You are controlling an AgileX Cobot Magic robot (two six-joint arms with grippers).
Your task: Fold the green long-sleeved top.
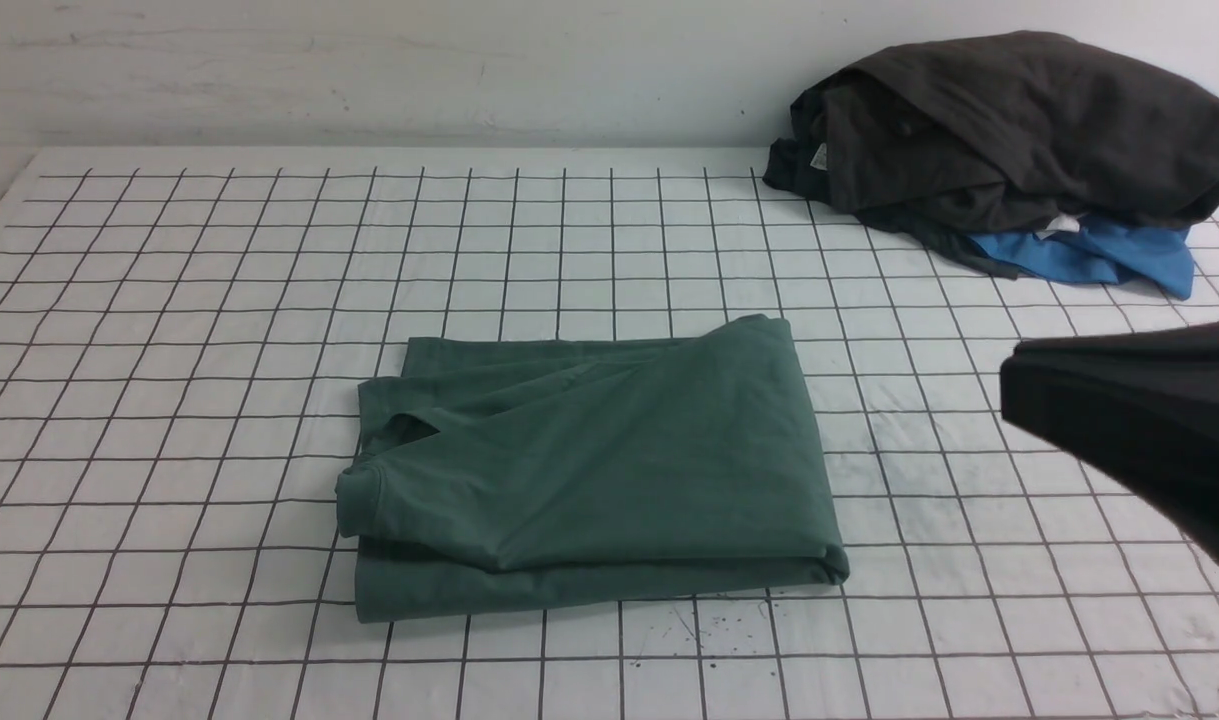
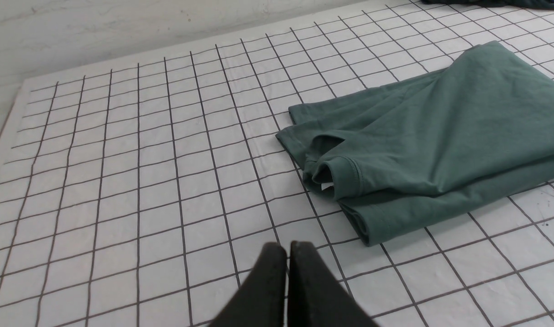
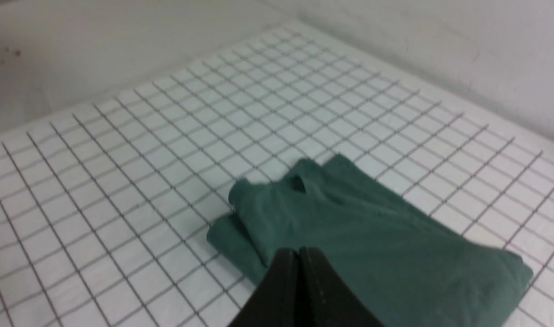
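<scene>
Left hand point(image 2: 287, 249) clenched, empty | right hand point(image 3: 298, 252) clenched, empty | green top point(image 1: 609, 460) untouched

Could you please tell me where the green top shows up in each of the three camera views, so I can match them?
Front view: the green top lies folded in the middle of the table.
Left wrist view: at the right side, beyond the shut left gripper.
Right wrist view: lower centre to right, behind the shut right gripper.
Shared landmark: the top's neck opening.

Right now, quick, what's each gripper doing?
Left gripper: shut, holding nothing.
Right gripper: shut, holding nothing, to the right of the green long-sleeved top.
</scene>
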